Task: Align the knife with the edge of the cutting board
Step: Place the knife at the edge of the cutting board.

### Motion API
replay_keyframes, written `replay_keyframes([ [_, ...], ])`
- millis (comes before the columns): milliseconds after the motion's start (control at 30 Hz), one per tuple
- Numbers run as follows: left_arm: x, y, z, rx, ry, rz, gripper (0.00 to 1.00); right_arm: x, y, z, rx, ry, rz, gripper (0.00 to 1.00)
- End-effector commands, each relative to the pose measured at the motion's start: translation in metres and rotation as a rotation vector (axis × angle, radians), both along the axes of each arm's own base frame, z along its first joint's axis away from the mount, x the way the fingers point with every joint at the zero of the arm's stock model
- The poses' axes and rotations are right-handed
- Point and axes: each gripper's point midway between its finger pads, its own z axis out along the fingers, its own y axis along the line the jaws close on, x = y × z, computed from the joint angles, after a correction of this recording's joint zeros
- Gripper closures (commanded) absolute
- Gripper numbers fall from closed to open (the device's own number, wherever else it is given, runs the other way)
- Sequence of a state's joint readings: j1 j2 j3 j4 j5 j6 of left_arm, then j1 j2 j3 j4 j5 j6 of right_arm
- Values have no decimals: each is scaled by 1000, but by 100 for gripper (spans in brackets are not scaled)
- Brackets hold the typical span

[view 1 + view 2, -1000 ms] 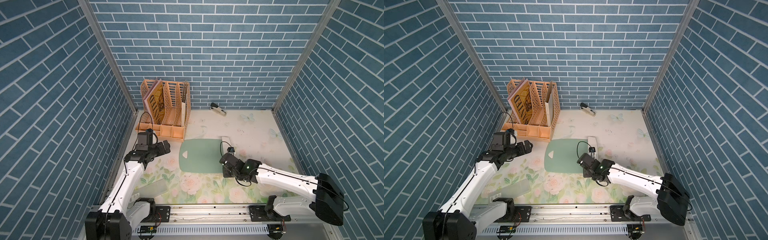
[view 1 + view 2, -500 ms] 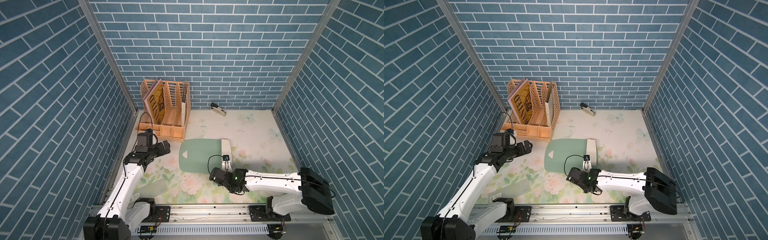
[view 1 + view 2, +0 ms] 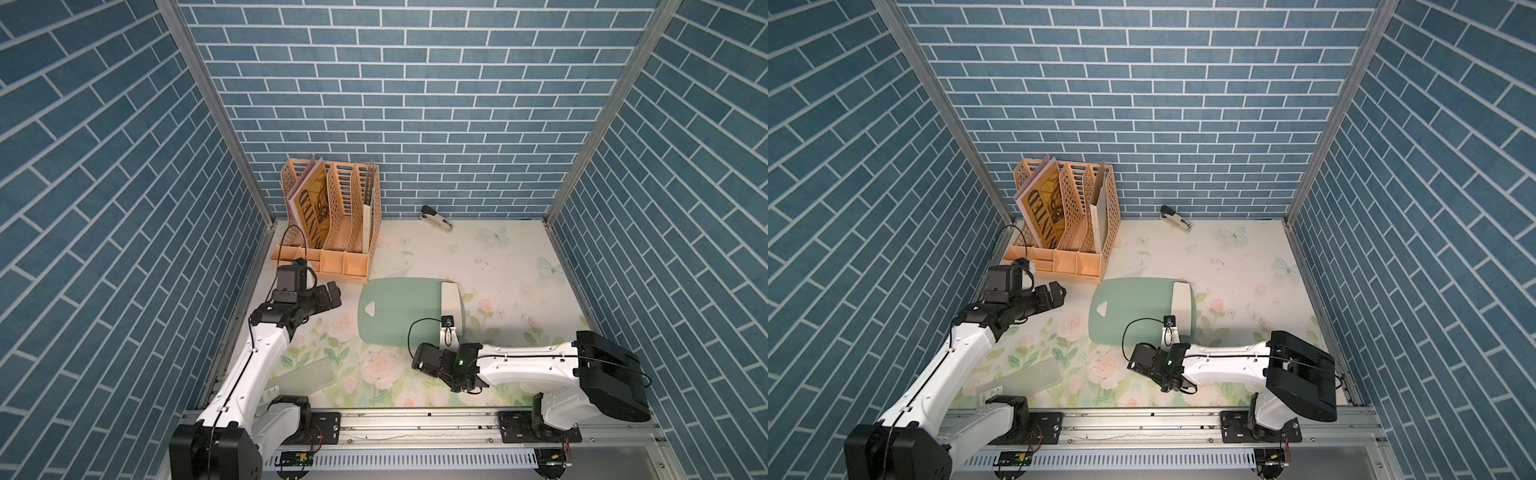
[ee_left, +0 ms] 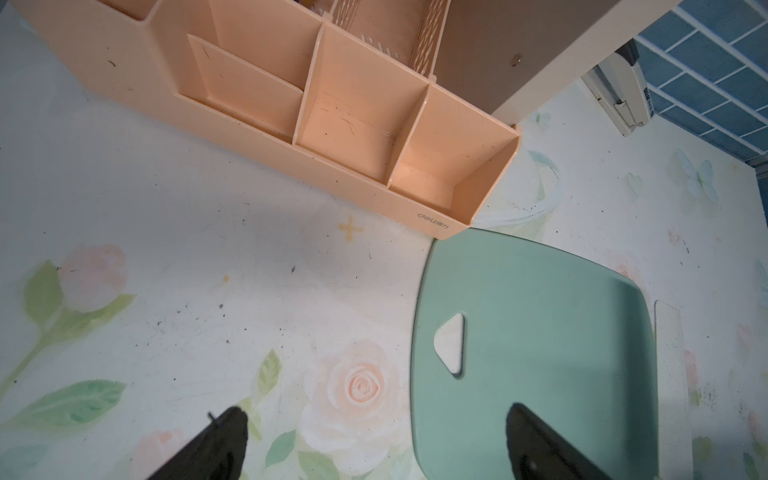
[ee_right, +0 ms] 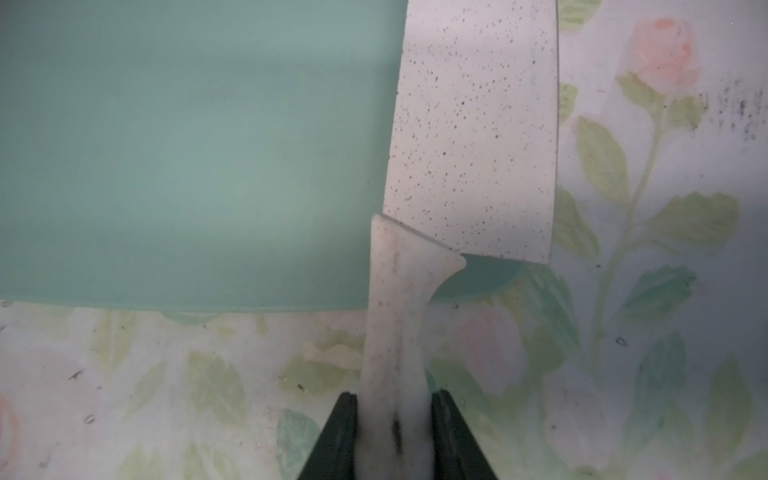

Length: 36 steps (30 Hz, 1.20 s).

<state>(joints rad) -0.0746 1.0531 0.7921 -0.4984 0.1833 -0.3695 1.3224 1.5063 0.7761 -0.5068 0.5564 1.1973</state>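
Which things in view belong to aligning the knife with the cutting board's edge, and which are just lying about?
Job in hand: knife, cutting board, right tool shut on the knife's handle.
Lying about: stapler, peach file organiser, translucent sheet.

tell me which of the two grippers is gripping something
The right gripper: its jaws are shut on the handle of the knife, whose blade is held just above the cutting board. The left gripper hangs open and empty.

The file organizer [image 3: 345,266] crowds one corner of the cutting board [image 3: 395,307]; the mat [image 3: 519,257] right of the knife [image 3: 451,299] lies open.
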Motion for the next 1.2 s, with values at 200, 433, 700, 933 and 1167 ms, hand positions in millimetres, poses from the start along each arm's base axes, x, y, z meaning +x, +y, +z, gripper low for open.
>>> replay_keyframes([
  [200, -1, -1, -5, 6, 12, -3, 0, -6, -8, -1, 14, 14, 4, 100],
  [433, -1, -2, -8, 3, 22, -8, 0, -6, -6, -4, -31, 29, 8, 100],
  [700, -1, -2, -10, 5, 32, -6, 0, -6, -3, -9, -37, 39, 17, 100],
  [933, -1, -1, -9, 7, 28, -5, 0, -8, -6, -12, -52, 51, 11, 100],
  [1167, -1, -1, -9, 8, 25, -3, 0, -10, -11, -16, -58, 71, 2, 100],
])
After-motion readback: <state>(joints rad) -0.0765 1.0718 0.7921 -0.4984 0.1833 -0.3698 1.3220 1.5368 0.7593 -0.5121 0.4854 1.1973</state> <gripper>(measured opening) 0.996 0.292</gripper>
